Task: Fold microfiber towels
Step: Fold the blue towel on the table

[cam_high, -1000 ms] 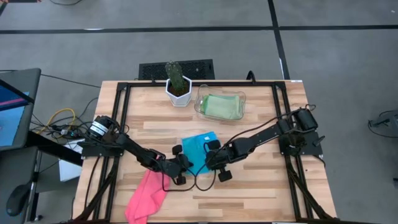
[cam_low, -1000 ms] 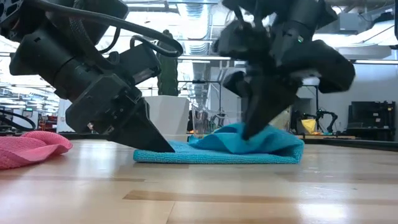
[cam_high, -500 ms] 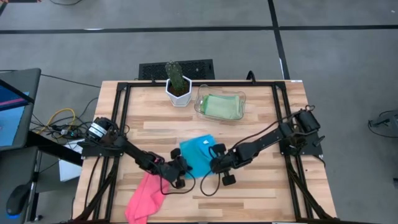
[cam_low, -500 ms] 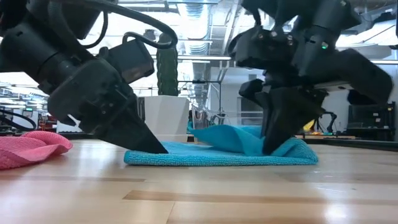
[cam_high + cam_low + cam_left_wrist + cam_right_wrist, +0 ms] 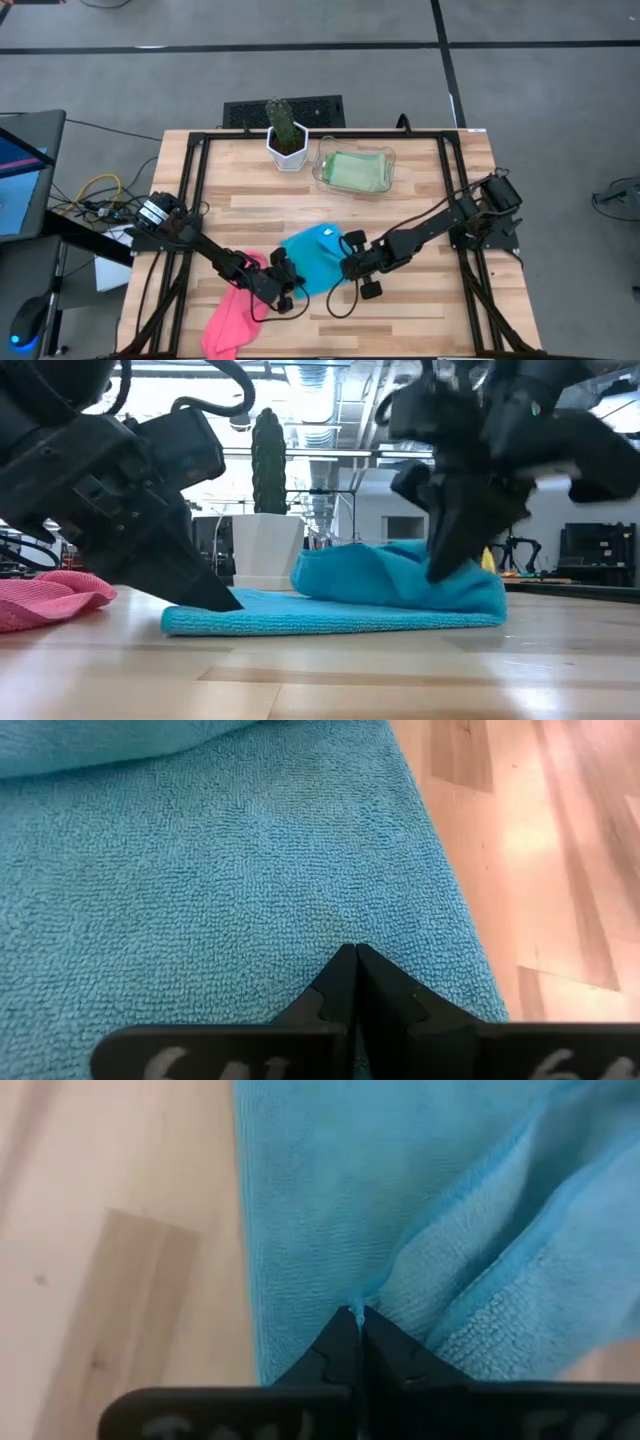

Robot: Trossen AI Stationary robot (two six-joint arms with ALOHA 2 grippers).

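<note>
I see the blue towel [image 5: 312,257] at the table's [image 5: 420,300] front middle, left gripper [image 5: 285,290] shut and pressing on its flat top, right gripper [image 5: 350,262] pinching a raised fold. Pink towel [image 5: 232,315] crowds the left arm; cactus [image 5: 286,132] and tray [image 5: 354,170] sit well behind.

Robotics lab, open-plan floor: wooden workbench [image 5: 400,200] in a black frame on grey carpet tiles, loose cables and a monitor [image 5: 20,170] at its left, exposed ceiling ducts [image 5: 330,390], what looks like another robot arm [image 5: 520,550] on a far bench.
</note>
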